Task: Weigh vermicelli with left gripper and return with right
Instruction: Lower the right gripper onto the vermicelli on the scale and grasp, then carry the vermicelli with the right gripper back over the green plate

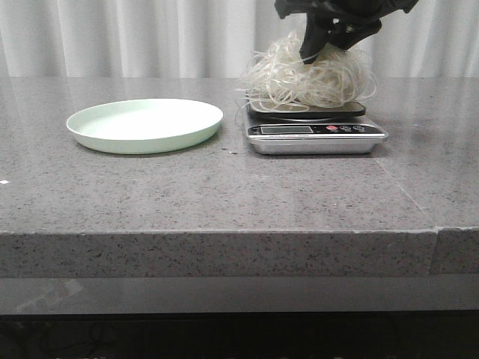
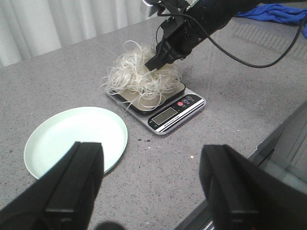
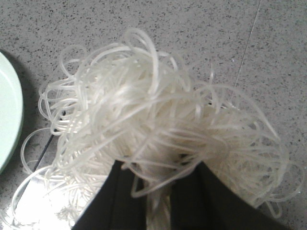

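Weighing stage reached: the vermicelli (image 1: 307, 78) lay heaped on the scale (image 1: 316, 134) directly beneath the right end effector (image 1: 318, 46), whose fingers were closed into the strands, while the left end effector (image 2: 151, 184) hung wide open and empty, the return to the plate (image 1: 142, 127) apparently remaining.

Scale display (image 1: 287, 130): a pale screen on the front panel, its digits too small and blurred to read in the front view.
Scale display, left wrist view (image 2: 164, 115): grey-green window, no figure can be made out.
Scale buttons (image 1: 345, 129): one red and several dark ones beside the display; their markings are illegible.
Other readable text: none.
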